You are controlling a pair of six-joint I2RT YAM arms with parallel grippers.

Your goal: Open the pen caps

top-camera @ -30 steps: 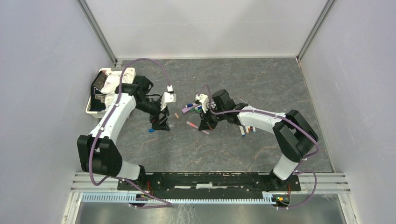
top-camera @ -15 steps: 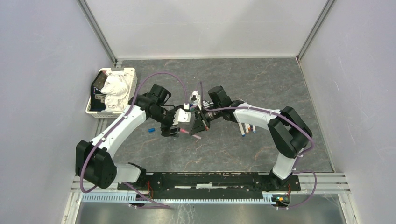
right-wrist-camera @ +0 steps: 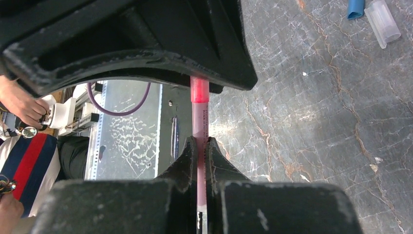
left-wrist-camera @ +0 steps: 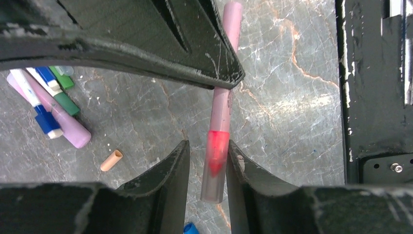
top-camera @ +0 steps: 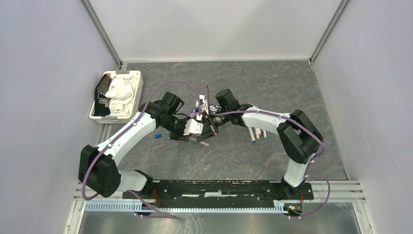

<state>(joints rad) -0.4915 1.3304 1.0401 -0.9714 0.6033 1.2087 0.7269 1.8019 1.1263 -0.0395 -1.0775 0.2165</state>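
The left gripper (top-camera: pixel 194 130) has swung in from the left side of the table (top-camera: pixel 292 87) and now meets the right gripper (top-camera: pixel 209 126) nose to nose over the middle. Its jaws stood wide a second ago and have drawn in to a narrow gap around the end of the pink pen (left-wrist-camera: pixel 221 105).

From the left wrist, the clear cap (left-wrist-camera: pixel 213 187), with the red tip showing through it, sits between the two fingers (left-wrist-camera: pixel 175 170). It touches the finger on one side, and a sliver of table shows on the other, so the squeeze looks not quite finished. The right gripper is clamped on the pen's barrel, with a finger pressed against it on each side. It holds the pen pointing straight out from its own jaws into those of the left.

Off to one side of the left gripper a tan cap (left-wrist-camera: pixel 112 160) lies loose near a bundle of pens (left-wrist-camera: pixel 53 114). Beyond the right gripper a blue cap (right-wrist-camera: pixel 355 7) and a second clear cap (right-wrist-camera: pixel 384 22) lie on the table, which suggests some pens are already opened.

The approach therefore looks complete and the grip on the cap is the step in hand. The left jaws need to finish closing on the cap alone, and then the two grippers can draw apart along the line of the pen. The cap is short and smooth, so a loose or off-centre pinch could slip off it.
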